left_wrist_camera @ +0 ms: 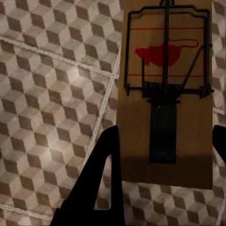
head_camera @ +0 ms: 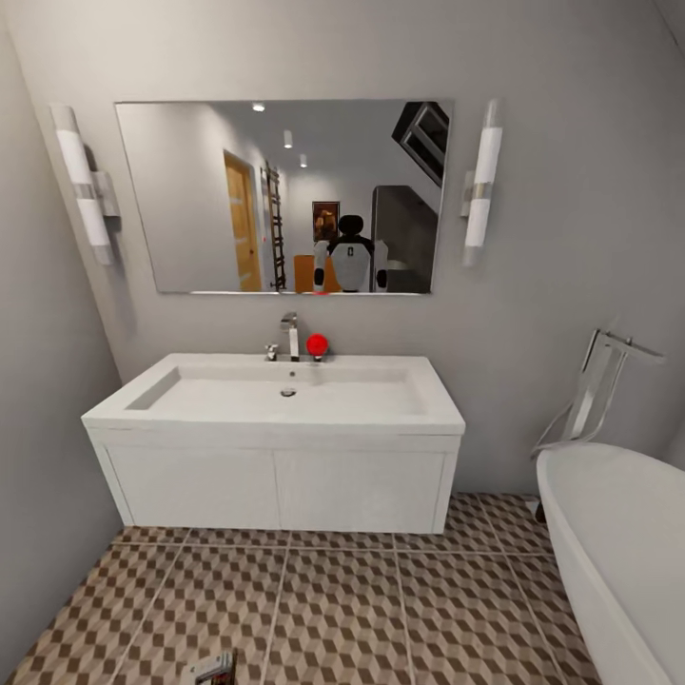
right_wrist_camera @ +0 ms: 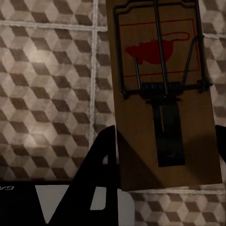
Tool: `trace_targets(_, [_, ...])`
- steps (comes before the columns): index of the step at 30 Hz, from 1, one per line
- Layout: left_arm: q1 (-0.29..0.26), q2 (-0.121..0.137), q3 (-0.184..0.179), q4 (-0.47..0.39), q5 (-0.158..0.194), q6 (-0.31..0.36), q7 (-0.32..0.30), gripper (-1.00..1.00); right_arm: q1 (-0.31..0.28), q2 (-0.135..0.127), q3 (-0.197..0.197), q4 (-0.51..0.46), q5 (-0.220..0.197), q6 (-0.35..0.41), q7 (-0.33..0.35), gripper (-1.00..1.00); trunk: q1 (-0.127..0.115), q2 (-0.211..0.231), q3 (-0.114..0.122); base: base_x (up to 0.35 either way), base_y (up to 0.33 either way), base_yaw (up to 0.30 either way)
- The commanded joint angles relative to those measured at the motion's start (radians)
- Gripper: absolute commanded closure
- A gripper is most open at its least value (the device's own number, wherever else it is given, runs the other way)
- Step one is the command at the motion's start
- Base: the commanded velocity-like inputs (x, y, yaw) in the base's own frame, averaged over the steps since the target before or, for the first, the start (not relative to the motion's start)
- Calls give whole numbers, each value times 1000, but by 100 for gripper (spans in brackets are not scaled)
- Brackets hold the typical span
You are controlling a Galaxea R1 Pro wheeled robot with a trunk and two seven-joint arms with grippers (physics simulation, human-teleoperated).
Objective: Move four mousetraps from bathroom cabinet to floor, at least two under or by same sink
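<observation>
Mousetraps sit in both grippers. In the left wrist view a tan mousetrap (left_wrist_camera: 165, 94) lies flat between the two dark fingers of the left gripper (left_wrist_camera: 165, 155) — one finger (left_wrist_camera: 101, 179) presses along one long edge of the board, the other shows as a dark sliver at the opposite edge, so the gripper is clamped on it. The board's wire frame and red mouse-shaped mark face the camera, and the spring end points away from the gripper.

The right wrist view shows much the same: a second mousetrap (right_wrist_camera: 162, 89) is pinched between the fingers of the right gripper (right_wrist_camera: 165, 155), one finger (right_wrist_camera: 101, 174) against its long edge, the other just visible at the far edge. This board is tilted slightly relative to the fingers.

Behind both traps lies the bathroom floor (left_wrist_camera: 52, 94), its cube-patterned tiles and pale grout lines apart from the boards — both traps are held above it, not resting on it.

In the head view the sink (head_camera: 285, 395) stands straight ahead on its white vanity (head_camera: 276, 490), with a chrome tap (head_camera: 290, 335) and a small red object (head_camera: 317, 343) beside it. A mirror (head_camera: 285, 195) hangs above, and a white bathtub (head_camera: 618, 542) stands at the right. At the lower edge of that view, a small piece of one trap (head_camera: 211, 669) shows over the tiles in front of the vanity.
</observation>
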Motion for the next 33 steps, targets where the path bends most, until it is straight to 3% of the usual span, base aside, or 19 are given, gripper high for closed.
trace_targets(1, [0,0,-7,0,12,-13,4,100,-2,-2,-9,3,7,-2,0,100,0,-1,-1,34,0,0])
trace_targets(5, [0,-2,-5,2,16,-36,19,100,-2,3,-5,0,14,7,-11,100,0,-1,-1,12,0,0])
trace_targets(10, [0,-3,-3,-5,16,-47,112,100,-2,24,-5,-38,11,22,-19,100,0,-1,-1,3,0,0])
trace_targets(13, [0,-9,-6,-37,9,-88,186,100,-2,72,-5,-172,10,115,-27,100,0,-1,-1,0,0,0])
trace_targets(18, [-1,-13,-13,-119,-1,-100,210,100,-2,103,-5,-336,10,248,-40,100,0,-1,-1,0,0,0])
trace_targets(20, [-2,-14,-21,-223,-35,-53,215,100,-1,124,-3,-408,16,335,-46,100,0,-1,-1,0,0,0])
trace_targets(22, [-2,-14,-23,-285,-59,-2,217,100,0,139,-2,-430,20,369,-53,100,0,-1,-1,0,0,0])
trace_targets(25, [-3,-10,-25,-444,-112,176,213,100,-2,164,-1,-459,20,419,-80,100,0,-1,-1,0,0,0])
trace_targets(27, [-5,-7,-25,-524,-127,270,211,100,-9,170,-2,-465,17,433,-102,100,0,-1,-1,0,0,0])
trace_targets(29, [-6,-6,-25,-574,-136,328,210,100,-29,173,-2,-469,15,445,-124,100,0,-1,-1,0,0,0])
trace_targets(33, [-9,-6,-25,-599,-138,378,209,100,-82,176,-4,-460,10,452,-154,100,0,-1,-1,0,0,0])
